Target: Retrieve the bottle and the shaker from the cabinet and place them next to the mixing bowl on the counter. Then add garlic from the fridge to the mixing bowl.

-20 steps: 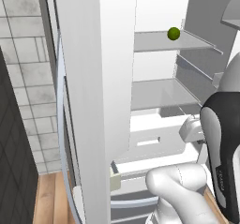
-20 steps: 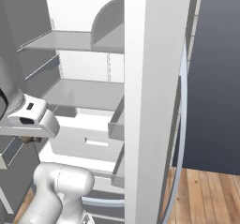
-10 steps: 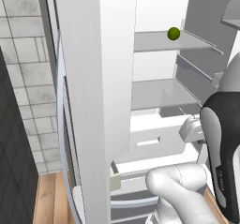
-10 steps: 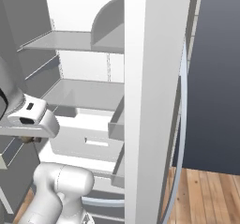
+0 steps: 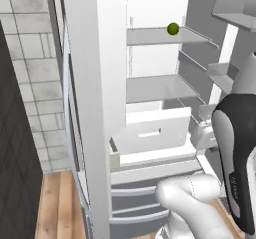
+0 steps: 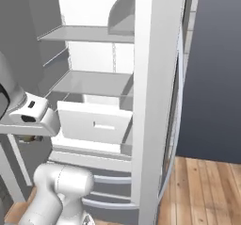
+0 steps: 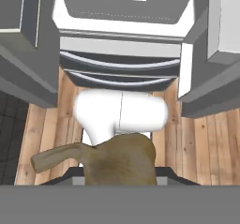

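Open fridge [image 5: 150,128] with two grey shelves. On the upper shelf [image 5: 155,35], one small green round fruit [image 5: 173,29] near the right end. Lower shelf [image 5: 155,88] bare in both base views. Below, a white drawer [image 6: 94,123]. Underneath all, wooden plank floor [image 6: 202,186].

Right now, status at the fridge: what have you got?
Gripper shut on brown, stemmed garlic bulb. White fridge open ahead, green round item on its upper shelf. Wooden floor below the hand.
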You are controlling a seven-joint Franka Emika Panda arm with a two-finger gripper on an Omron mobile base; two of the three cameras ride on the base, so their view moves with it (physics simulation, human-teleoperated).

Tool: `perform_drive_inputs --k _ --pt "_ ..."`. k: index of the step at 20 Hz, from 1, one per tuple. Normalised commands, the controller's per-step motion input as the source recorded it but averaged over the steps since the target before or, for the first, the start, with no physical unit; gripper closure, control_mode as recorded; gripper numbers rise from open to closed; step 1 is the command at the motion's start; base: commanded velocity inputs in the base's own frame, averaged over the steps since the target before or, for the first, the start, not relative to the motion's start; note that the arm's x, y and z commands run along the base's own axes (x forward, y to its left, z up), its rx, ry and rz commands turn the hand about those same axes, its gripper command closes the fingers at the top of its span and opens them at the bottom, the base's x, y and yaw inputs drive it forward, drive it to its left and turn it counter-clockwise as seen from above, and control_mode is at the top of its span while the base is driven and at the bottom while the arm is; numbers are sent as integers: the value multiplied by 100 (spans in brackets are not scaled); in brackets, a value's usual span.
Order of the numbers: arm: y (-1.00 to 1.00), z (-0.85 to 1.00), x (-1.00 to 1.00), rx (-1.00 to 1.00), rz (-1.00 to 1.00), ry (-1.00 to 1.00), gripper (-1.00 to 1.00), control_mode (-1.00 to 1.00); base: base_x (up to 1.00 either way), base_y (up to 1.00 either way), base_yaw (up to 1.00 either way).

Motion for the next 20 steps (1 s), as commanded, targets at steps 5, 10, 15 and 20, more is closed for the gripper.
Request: perform_drive_inputs --k 5,10,15,20 --pt "0 0 0 0 0 0 100 100 -98 0 -10" --pt "0 0 0 0 0 0 100 100 -31 0 -55" --pt "0 0 0 0 0 0 100 100 -8 0 -93" --pt "0 0 0 0 0 0 100 100 0 0 -96"
